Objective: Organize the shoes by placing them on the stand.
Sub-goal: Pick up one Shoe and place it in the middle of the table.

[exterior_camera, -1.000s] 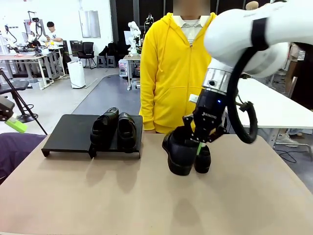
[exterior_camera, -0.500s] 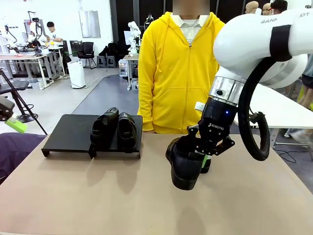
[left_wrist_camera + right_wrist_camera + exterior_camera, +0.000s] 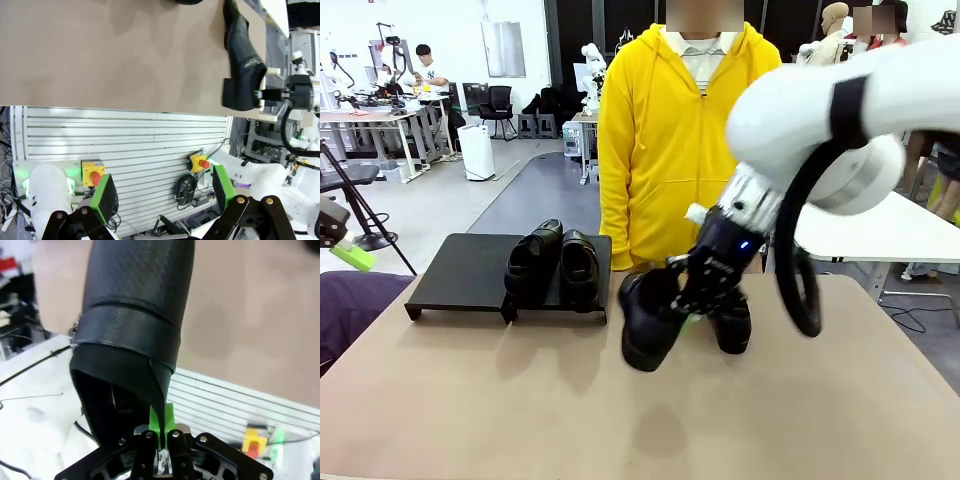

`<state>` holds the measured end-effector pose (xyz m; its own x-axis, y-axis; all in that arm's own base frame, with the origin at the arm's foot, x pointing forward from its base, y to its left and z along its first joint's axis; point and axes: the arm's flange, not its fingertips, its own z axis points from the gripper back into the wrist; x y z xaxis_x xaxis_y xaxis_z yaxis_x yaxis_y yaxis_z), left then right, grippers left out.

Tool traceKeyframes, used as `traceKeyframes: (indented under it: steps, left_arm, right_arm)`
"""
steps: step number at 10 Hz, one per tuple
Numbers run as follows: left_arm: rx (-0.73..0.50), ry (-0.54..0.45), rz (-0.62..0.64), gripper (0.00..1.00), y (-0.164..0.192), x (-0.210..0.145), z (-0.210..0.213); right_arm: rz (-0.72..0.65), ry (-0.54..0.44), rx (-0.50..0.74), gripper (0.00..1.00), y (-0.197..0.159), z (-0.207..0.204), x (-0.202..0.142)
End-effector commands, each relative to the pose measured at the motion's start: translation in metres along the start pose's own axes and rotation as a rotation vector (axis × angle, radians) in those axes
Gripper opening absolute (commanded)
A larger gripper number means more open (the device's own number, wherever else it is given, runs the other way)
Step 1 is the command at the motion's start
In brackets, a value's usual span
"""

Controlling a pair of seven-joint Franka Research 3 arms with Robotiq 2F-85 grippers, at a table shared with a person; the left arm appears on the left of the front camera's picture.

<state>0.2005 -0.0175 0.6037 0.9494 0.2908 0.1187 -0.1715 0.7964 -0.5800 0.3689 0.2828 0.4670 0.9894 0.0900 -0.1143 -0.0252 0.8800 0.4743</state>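
Right gripper (image 3: 690, 313) grips black shoe (image 3: 644, 330)

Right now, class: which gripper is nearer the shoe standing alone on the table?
Right. The right gripper, shut on a lifted shoe, hangs close beside the lone shoe; the left gripper, open, sits far off past the stand's left end.

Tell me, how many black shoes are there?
4 shoes: two side by side on the stand, one shoe gripped by the right tool, one on the table beside it.
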Motion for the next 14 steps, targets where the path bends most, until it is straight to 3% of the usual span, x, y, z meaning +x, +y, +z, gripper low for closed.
traceKeyframes:
  steps: [1,6,12,13,14]
  left_arm:
    - [-0.007,0.007,-0.014,1.0,0.002,-0.001,0.002]
    - [-0.007,0.007,-0.014,1.0,0.002,-0.001,0.002]
    - [-0.007,0.007,-0.014,1.0,0.002,-0.001,0.002]
    - [-0.007,0.007,-0.014,1.0,0.002,-0.001,0.002]
    - [-0.007,0.007,-0.014,1.0,0.002,-0.001,0.002]
  right_arm:
    - [-0.024,0.02,-0.019,0.0,0.007,-0.055,-0.003]
    - [-0.13,0.085,-0.093,0.0,0.02,-0.111,-0.017]
    - [-0.079,0.161,-0.086,0.0,-0.002,-0.155,0.02]
    - [-0.082,0.173,-0.069,0.25,-0.003,-0.156,0.021]
    - [-0.086,0.173,-0.068,0.84,-0.003,-0.154,0.02]
